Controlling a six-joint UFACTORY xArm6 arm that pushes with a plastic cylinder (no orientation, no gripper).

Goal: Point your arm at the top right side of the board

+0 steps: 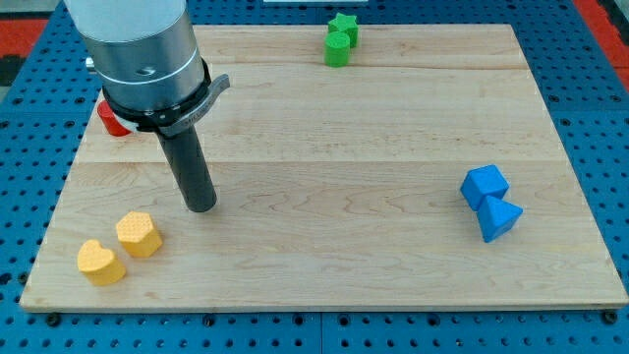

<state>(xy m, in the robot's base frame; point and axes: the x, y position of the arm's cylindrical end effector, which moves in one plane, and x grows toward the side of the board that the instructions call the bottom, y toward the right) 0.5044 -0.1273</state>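
Note:
My tip [201,206] rests on the wooden board [324,147] at the view's left, below the middle. Two yellow blocks lie just below it on the left: a yellow hexagon-like block [139,234] and a yellow heart [100,263]. A red block [112,120] is partly hidden behind my arm at the left edge. A green star [343,27] and a green cylinder [337,50] sit together at the top centre. A blue cube [485,185] and a blue triangle [499,218] touch at the right. The board's top right corner [496,44] is far from my tip.
The board lies on a blue perforated table [590,79]. My arm's grey housing [138,49] covers the board's top left corner.

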